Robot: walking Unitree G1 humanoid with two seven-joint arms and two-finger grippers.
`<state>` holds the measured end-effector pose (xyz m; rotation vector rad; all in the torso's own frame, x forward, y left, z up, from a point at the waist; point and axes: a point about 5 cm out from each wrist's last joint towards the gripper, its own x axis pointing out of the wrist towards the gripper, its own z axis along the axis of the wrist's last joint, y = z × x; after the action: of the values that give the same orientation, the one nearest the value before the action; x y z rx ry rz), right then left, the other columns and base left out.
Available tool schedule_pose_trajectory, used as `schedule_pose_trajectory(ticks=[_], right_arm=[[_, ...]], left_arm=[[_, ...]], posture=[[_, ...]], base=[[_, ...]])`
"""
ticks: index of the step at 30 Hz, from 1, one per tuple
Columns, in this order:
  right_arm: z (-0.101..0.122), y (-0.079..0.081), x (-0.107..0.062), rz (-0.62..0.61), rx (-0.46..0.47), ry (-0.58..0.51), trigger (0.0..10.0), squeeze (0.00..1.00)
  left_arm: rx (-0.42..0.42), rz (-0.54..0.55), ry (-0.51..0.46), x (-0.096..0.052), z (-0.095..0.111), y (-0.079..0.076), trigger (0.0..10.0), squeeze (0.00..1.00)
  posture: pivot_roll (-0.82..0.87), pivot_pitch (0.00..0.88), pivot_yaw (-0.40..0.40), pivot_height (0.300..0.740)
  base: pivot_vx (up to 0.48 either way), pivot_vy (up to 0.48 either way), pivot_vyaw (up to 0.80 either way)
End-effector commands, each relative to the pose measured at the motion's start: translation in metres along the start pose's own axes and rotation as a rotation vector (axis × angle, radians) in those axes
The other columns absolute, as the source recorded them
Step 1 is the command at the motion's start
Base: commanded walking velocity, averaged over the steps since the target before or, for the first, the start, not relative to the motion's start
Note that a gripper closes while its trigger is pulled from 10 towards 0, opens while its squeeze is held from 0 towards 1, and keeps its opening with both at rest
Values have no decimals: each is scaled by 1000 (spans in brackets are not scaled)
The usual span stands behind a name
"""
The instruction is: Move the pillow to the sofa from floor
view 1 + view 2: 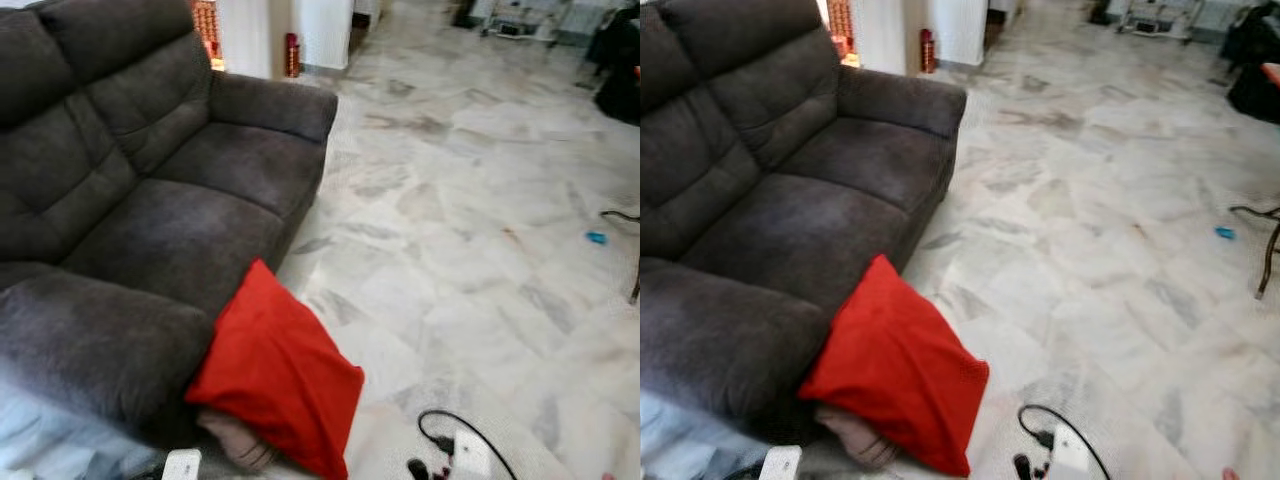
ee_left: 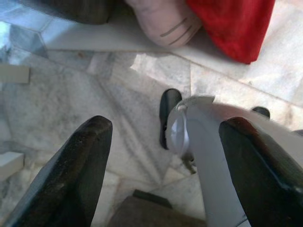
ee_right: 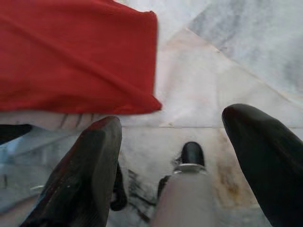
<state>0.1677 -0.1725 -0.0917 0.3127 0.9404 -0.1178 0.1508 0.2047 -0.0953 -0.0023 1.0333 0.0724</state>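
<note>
- One red pillow (image 1: 272, 370) on the marble floor (image 1: 470, 250), leaning with its upper corner against the front of the dark grey sofa (image 1: 130, 220), beside the near armrest.
- Under the pillow's lower edge, a beige cushion with thin dark stripes (image 2: 165, 21), touching the floor and partly covered.
- Long axis of the pillow running slanted, from the high corner at the sofa front down toward the low corner on the floor, near the right gripper.
- Left gripper (image 2: 163, 156) hanging low over the floor, fingers spread wide, nothing between them; pillow corner and striped cushion ahead of it, apart from the fingertips.
- Right gripper (image 3: 177, 156) also low, fingers spread wide and empty; red cloth just ahead of the fingertips, its pointed corner close to the left finger (image 3: 85, 165) of this gripper, not touching.
- Probably the approach step only: no contact with the pillow yet, sofa seat free for it.
- Judged from the wrist views, right gripper a little nearer to the red edge; left one more toward the striped cushion.
- Next move likely forward and down toward the low edge, one gripper at each side of the slanted axis, with care not to catch the cushion below.
</note>
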Motion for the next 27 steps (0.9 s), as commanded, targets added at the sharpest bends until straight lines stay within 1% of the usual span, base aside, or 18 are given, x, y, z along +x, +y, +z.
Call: schedule_pose_trajectory(ticks=[1, 3, 7, 9, 12, 14, 16, 19, 20, 21, 23, 24, 27], right_arm=[[-3, -5, -1, -25, 17, 10, 10000, 0], [-3, -2, -1, -22, 15, 11, 10000, 0], [-4, -2, -1, -21, -2, 11, 10000, 0], [-4, -2, -1, -19, -13, 11, 10000, 0], [-8, -6, -3, -21, 9, 10, 10000, 0], [-10, -10, -4, -24, 8, 9, 10000, 0], [-12, -15, -6, -23, 31, 6, 10000, 0], [-12, -20, -7, -22, 16, 9, 10000, 0], [-12, -26, -9, -25, 14, 9, 10000, 0], [-11, -32, -10, -31, 17, 8, 10000, 0], [-10, -37, -11, -35, 18, 6, 10000, 0], [-8, -43, -13, -40, 17, 5, 10000, 0], [-6, -52, -15, -45, 13, 4, 10000, 0]], left_arm=[[-4, -8, 1, 0, 0, -4, 10000, 0], [-4, -8, 1, 0, 0, -4, 10000, 0], [-4, -9, 0, 0, 0, -4, 10000, 0], [-6, -9, 0, 0, 0, -5, 10000, 0], [-7, -9, 1, 1, 0, -5, 10000, 0], [-7, -8, 1, 1, 0, -5, 10000, 0], [-5, -7, 2, 1, 0, -5, 10000, 0], [-1, -5, 3, 1, 0, -5, 10000, 0], [5, -2, 4, 1, 0, -5, 10000, 0], [7, 1, 5, 1, 0, -4, 10000, 0], [13, 3, 6, 1, 0, -4, 10000, 0], [18, 7, 6, 1, 0, -4, 10000, 0], [13, 17, 7, 1, 0, -4, 10000, 0]], posture=[[12, 0, -54, 740], [12, 0, -54, 740], [14, 0, -57, 740], [14, 0, -58, 740], [14, 0, -58, 740], [14, 0, -58, 740], [15, 0, -59, 740], [16, 0, -59, 740], [16, 0, -60, 740], [16, 0, -60, 740], [18, 0, -61, 740], [19, 0, -62, 740], [19, 0, -62, 740]], base=[[255, 0, 0], [274, 0, 0], [291, 0, 0], [307, 0, 800], [307, 0, 800], [319, 0, 0], [313, 0, 0], [315, 0, 0], [285, 0, 0], [0, 0, 0], [0, 0, 0], [0, 0, 0], [0, 0, 0]])
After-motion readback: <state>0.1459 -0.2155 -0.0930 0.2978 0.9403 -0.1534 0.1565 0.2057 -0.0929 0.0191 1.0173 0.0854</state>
